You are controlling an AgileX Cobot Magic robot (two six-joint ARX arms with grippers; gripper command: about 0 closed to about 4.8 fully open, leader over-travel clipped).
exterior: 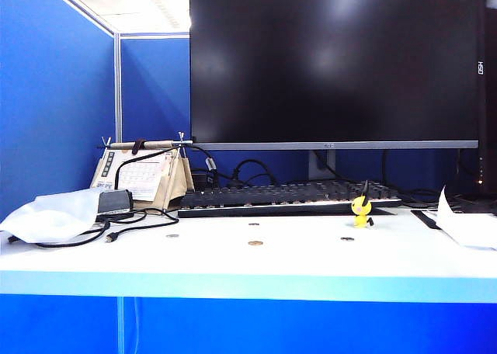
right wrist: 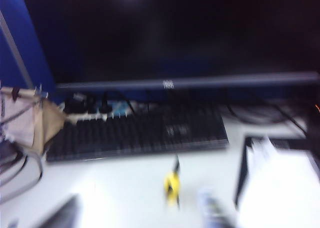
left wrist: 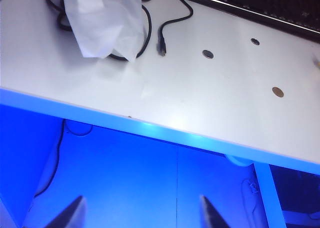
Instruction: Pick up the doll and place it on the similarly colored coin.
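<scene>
Four small round coins are lying near you on the smooth white desk (exterior: 233, 261): the golden-bronze coin (exterior: 255, 243) is sitting nearest, near the middle, with duller grey coins (exterior: 172, 235) spread to its left, behind it and to its right. You are watching the left gripper (left wrist: 141, 213) hanging a little above the level of the tabletop, its two dark fingertips standing well apart with nothing between them. Your right gripper (right wrist: 142, 213) is showing only as two blurred fingertips in its own wrist view, near the doll; they seem to be standing apart and empty, and the doll is not in them. Going farther and to the right, the doll (exterior: 361, 211) is standing upright just in front of the black keyboard (exterior: 287, 196), well apart from the golden coin. It is looking like a tiny hard plastic figure, light and stiff, with a rounded yellow head and thin black points that could be bending or snagging, so you are probably better off pinching the round yellow body from the sides; being glossy and top-heavy, it may be tipping at a nudge. Crumpled white plastic (exterior: 46, 216), black cables and a beige desk calendar (exterior: 147, 175) are lying far left, and the dark monitor (exterior: 334, 63) is standing farthest back.
</scene>
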